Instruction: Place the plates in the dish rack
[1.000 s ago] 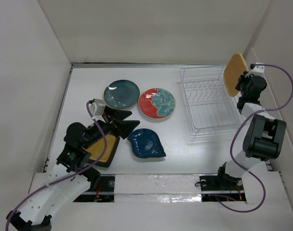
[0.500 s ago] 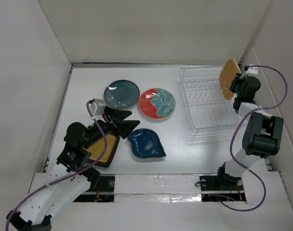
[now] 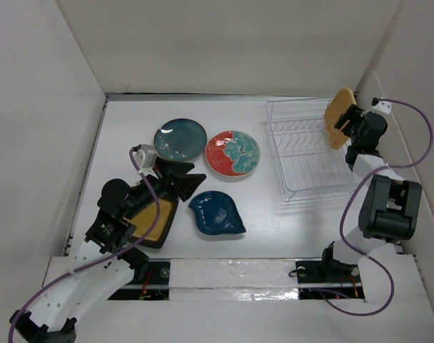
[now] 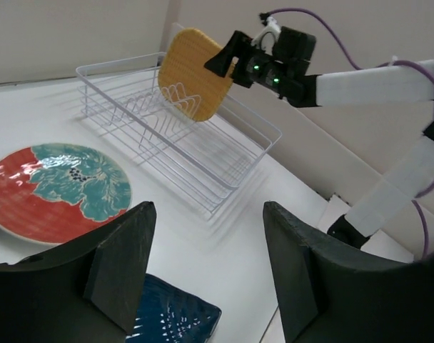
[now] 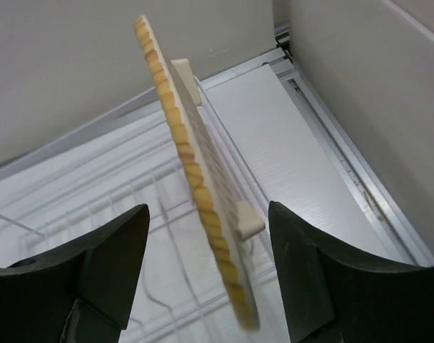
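Standing on edge in the top view, the orange rounded-square ceramic plate [image 3: 337, 118] is sitting at the far right end of the rectangular white wire dish rack [image 3: 310, 171]. The right end effector [image 3: 350, 121] is hanging just beside it with its fingers spread. Four more plates are lying flat on the white bench [image 3: 131, 136], well apart from the rack: a round dark teal plate [image 3: 180, 139], a round red-and-teal patterned plate [image 3: 233, 153], a dark blue leaf-shaped plate [image 3: 215, 212] and a square mustard-yellow plate with a black rim [image 3: 154, 221]. The left end effector [image 3: 180, 178] is hovering over the far edge of the yellow plate, gaping wide and holding nothing.

Looking out from the left wrist, the left end effector [image 4: 208, 211] is showing two dark fingers far apart with only bare bench between them. The patterned plate [image 4: 56, 189] is lying beyond the left finger and the blue plate [image 4: 178, 321] is peeking in below. Across the bench the orange plate [image 4: 192, 71] is rising among the prongs of the rack [image 4: 224, 168], with the right end effector [image 4: 217, 63] straddling its right edge.

Seen from the right wrist, the right end effector [image 5: 206, 214] is standing wide open. The orange plate [image 5: 181, 136] is running edge-on between the fingers, a gap showing on each side, so nothing is being gripped. The rack's wires [image 5: 96, 207] are crossing beneath it.
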`<state>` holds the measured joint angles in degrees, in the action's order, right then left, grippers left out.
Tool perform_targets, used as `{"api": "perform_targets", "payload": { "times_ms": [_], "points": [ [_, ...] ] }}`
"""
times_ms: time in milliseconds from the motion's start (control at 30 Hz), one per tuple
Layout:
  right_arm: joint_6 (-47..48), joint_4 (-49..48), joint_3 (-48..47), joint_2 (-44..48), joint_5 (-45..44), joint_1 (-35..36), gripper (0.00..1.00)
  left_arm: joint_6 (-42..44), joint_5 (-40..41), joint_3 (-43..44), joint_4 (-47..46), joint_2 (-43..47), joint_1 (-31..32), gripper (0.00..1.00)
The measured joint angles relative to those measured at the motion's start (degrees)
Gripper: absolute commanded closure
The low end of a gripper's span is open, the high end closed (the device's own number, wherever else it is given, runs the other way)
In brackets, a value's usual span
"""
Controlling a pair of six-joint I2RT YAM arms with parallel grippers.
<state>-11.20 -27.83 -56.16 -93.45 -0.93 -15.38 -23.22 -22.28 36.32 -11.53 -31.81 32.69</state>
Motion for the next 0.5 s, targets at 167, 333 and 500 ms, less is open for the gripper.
{"api": "perform_targets", "payload": {
  "times_ms": [167, 333, 500],
  "points": [
    [-8.7, 0.4, 5.3, 10.0, -2.3, 2.5, 0.36, 0.2, 3.8, 0.5, 1.7, -3.0, 0.0, 0.94],
    [-15.9, -1.3, 13.6, 21.7, -1.8, 7.8, 1.00, -0.9, 6.9, 0.5, 2.5, -7.1, -3.2, 1.00],
    [-20.4, -2.1, 22.6, 32.2, 1.4, 12.0, 1.00, -4.6, 7.4, 0.5, 1.5, -12.6, -7.7, 1.00]
  ]
}}
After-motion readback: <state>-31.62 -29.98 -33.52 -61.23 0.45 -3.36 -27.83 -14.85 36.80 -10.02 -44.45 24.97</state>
